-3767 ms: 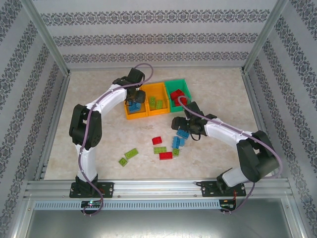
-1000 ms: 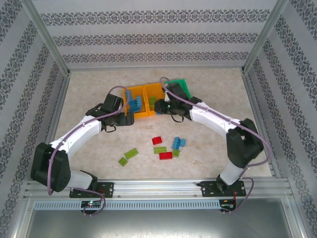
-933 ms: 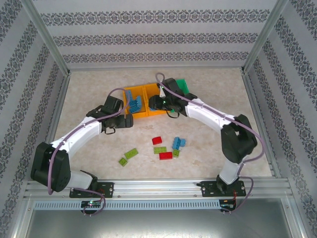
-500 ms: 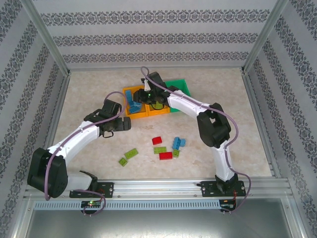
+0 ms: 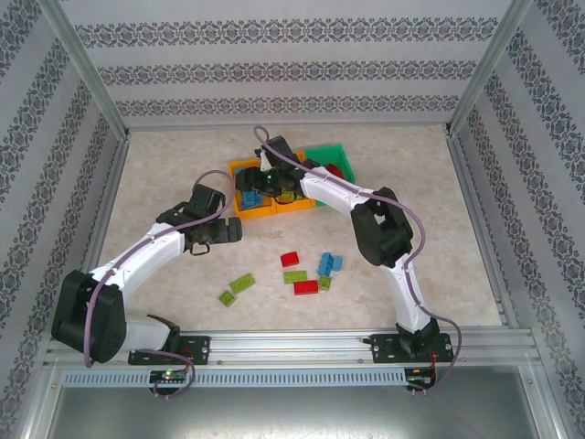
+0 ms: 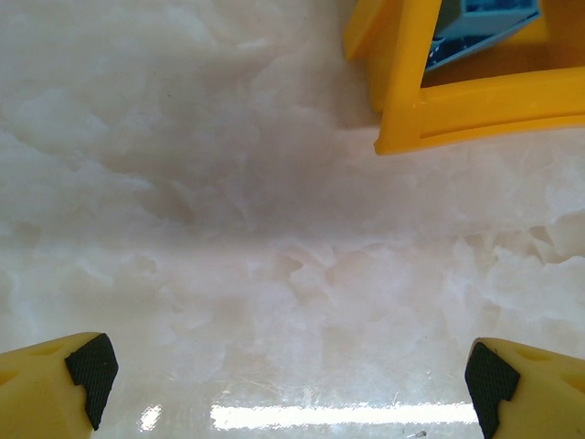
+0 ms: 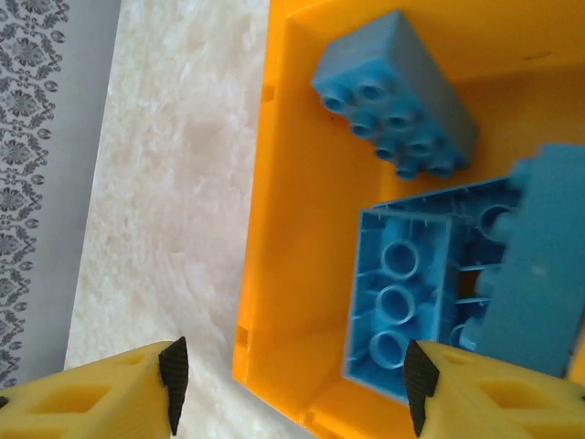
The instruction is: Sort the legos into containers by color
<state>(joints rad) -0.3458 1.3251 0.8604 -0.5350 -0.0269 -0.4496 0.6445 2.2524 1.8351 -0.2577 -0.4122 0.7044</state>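
Legos (image 5: 306, 287) not yet binned lie loose on the table (image 5: 164, 165) in the lower centre of the top external view: red, lime green and blue pieces. The three bins stand in a row at upper centre.

Top external view:
- The right gripper (image 5: 249, 190) hangs over the left orange bin (image 5: 239, 212), well apart from the loose pieces.
- The left gripper (image 5: 230, 230) sits just below and left of that bin. The loose pieces lie below and to the right of it.
- The nearest piece is a green brick (image 5: 242, 283). Its long axis runs from lower left to upper right.
- Judgement: the left arm is the nearer one for the next pick.
- Neither gripper's jaw spread can be read at this scale.

Left wrist view:
- The left gripper (image 6: 288, 384) is fully spread, with bare table between its fingertips (image 6: 91, 375).
- A corner of the left orange bin (image 6: 457, 101) fills the upper right, and a blue brick (image 6: 475, 27) shows inside it.
- No loose piece lies ahead of the fingers.

Right wrist view:
- The right gripper (image 7: 297, 384) is parted and grips nothing.
- It looks down into the left orange bin (image 7: 265, 229), where several blue bricks (image 7: 398, 91) rest, one of them studs-down (image 7: 411, 302).
- This confirms the bin's colour assignment, which the arm partly hides from above.
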